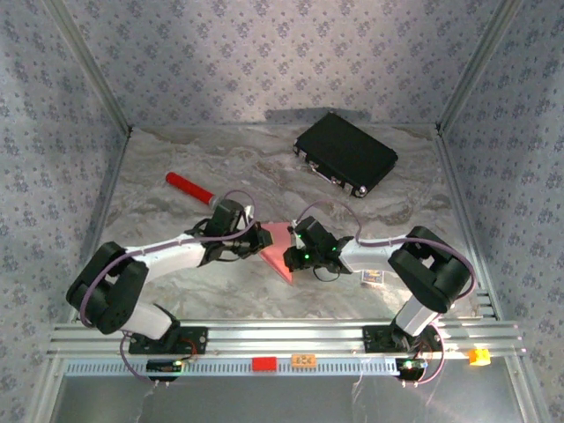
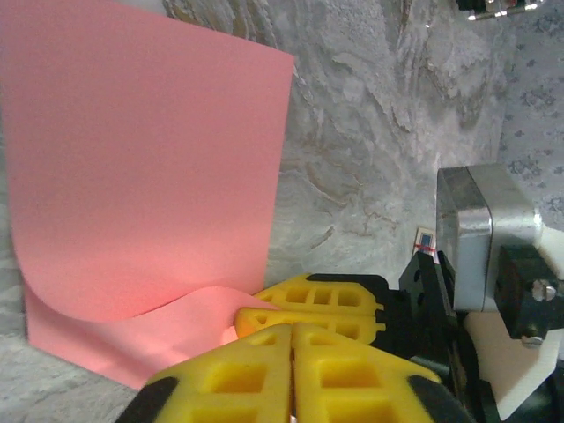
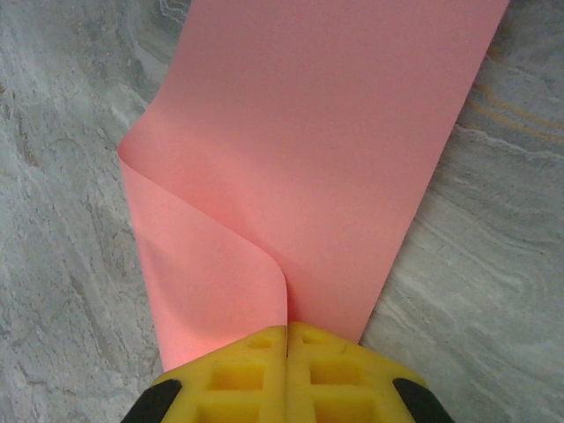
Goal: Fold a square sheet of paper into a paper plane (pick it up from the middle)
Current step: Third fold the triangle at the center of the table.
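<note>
**As it lies mid-table, the paper (image 1: pixel 280 251) is curled over and pinched**

Since the table (image 1: pixel 220 167), marbled grey, spreads under the whole scene, everything else rests on it. The left arm (image 1: pixel 167 256) and right arm (image 1: pixel 423 273) reach in from the near edge and bend toward each other, so that their wrists almost meet around the middle. The black case (image 1: pixel 345 153) lies shut at the far right, well apart from them.

The paper, salmon pink, lies between the two wrists at the middle of the table, a little toward the near side. From above, a pointed patch of it shows between the grippers. In the wrist views one part lies flat on the table while another part is rolled over it in a soft, rounded curl.

The red cylinder (image 1: pixel 187 186) with its grey cap lies to the far left, apart from the paper.

The right gripper (image 3: pixel 287 330) is closed, yellow pads together. The end of the paper's curl runs into the seam between them, so it has hold of the paper. The left gripper (image 2: pixel 292 328) is closed too, pads flush against each other at the paper's edge, just beside the right gripper's fingers. Whether the sheet is nipped between them I cannot tell.

The small card (image 1: pixel 374 278) lies on the near right of the table, near the right arm.
</note>
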Controlling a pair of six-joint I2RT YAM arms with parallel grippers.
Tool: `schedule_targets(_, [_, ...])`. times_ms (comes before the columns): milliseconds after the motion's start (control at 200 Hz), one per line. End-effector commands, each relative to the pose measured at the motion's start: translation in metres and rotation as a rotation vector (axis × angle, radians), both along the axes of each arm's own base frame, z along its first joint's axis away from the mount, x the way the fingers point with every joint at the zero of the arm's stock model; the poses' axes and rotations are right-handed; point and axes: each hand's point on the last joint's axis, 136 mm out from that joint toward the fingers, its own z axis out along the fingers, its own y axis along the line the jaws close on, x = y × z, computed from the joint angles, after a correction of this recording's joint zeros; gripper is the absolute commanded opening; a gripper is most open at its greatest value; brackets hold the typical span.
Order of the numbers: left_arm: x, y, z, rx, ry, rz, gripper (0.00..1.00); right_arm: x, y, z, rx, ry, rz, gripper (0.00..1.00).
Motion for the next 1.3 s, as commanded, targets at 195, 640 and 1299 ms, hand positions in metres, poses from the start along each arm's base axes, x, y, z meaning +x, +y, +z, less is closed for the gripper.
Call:
schedule_targets(195, [-0.010, -0.012, -0.019, -0.057, 0.061, 0.040, 0.00, -0.003, -0.013, -0.016, -0.053, 0.041, -0.030, 0.03])
schedule_targets(640, [-0.018, -0.008, -0.045, 0.006, 0.105, 0.033, 0.00, -0.004, -0.015, -0.017, -0.059, 0.043, -0.030, 0.03])
schedule_targets(1299, [-0.028, 0.007, -0.076, 0.123, 0.149, 0.025, 0.00, -0.002, -0.015, -0.017, -0.057, 0.046, -0.029, 0.03])
